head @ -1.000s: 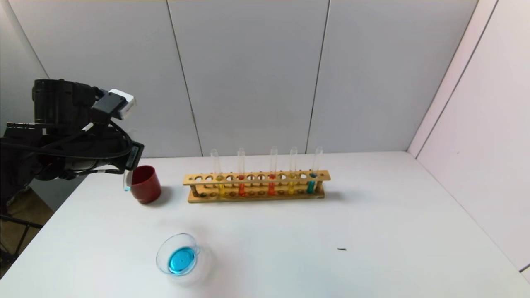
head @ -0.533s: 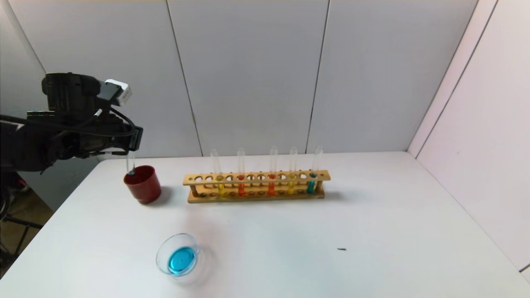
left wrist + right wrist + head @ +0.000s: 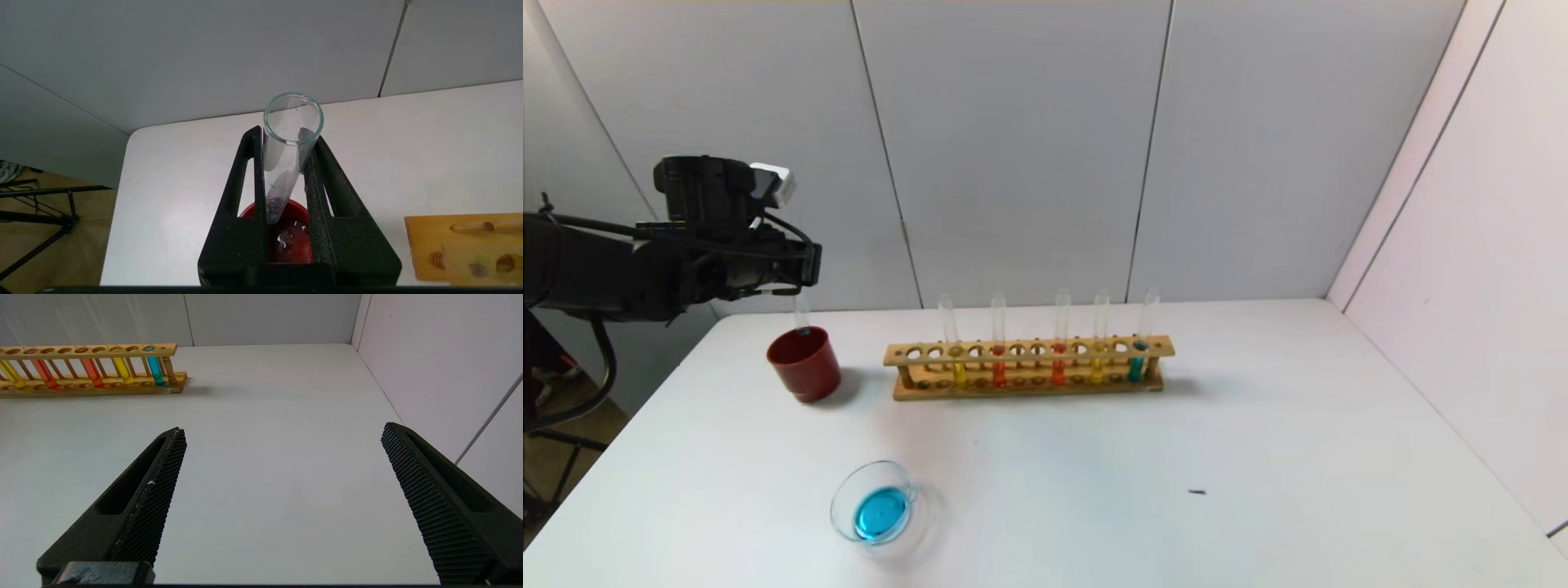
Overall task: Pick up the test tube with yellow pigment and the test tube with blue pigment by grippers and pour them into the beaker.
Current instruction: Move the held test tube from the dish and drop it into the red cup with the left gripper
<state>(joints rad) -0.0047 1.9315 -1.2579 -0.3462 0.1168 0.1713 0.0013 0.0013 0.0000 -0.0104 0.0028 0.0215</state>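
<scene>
My left gripper [image 3: 803,278] is shut on a nearly empty clear test tube [image 3: 802,314] with a trace of blue at its round end. It holds the tube about upright, its end just over the mouth of the dark-red cup [image 3: 805,369]. In the left wrist view the tube [image 3: 288,151] sits between the fingers [image 3: 245,171] above the cup [image 3: 292,245]. The beaker [image 3: 836,506] stands near the front left with blue liquid in it. The rack holds a test tube with blue pigment [image 3: 1135,367] and two with yellow pigment [image 3: 1097,369], [image 3: 958,373]. My right gripper [image 3: 284,430] is open and empty over bare table.
The wooden rack [image 3: 1029,384] stands at mid-table behind the beaker and also holds two orange-red tubes [image 3: 999,373]. It shows in the right wrist view [image 3: 81,386] too. Grey walls close the back and right. A small dark speck [image 3: 1196,492] lies on the white table.
My left gripper has moved right and farther back with the tube, from beside the red cup's left rim to above its mouth. The tube now hangs upright.
</scene>
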